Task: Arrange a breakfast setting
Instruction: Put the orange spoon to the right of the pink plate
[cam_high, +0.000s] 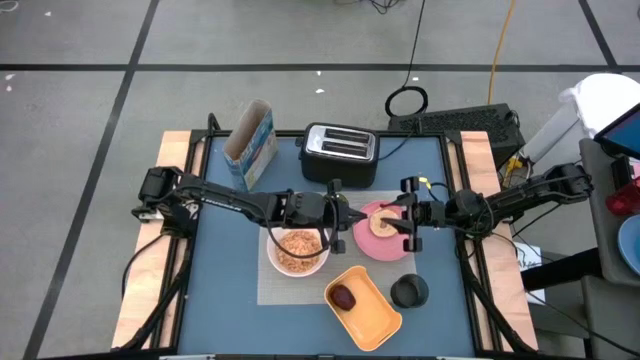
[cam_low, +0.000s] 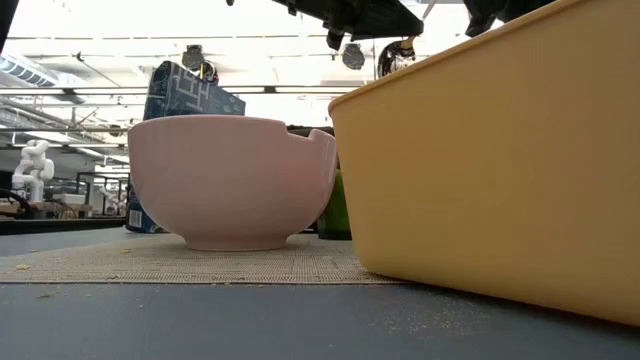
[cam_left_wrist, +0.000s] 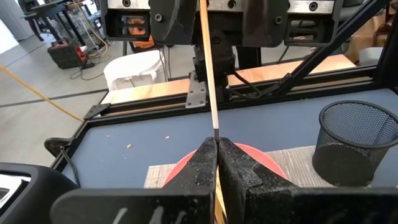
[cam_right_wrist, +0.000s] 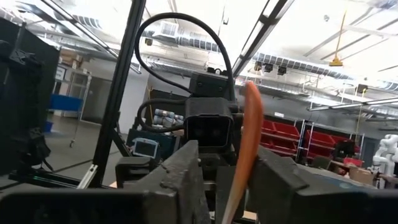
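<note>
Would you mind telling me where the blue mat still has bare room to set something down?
The blue mat is bare left of the bowl and below the cereal box, and again right of the toaster. The middle is crowded: bowl, pink plate, orange tray and black cup sit close, with both arms overhead.

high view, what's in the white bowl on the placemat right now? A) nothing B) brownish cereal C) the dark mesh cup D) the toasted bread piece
B: in the high view the white bowl on the grey placemat holds brownish cereal, while the round toasted bread piece lies on the pink plate beside it.
</note>
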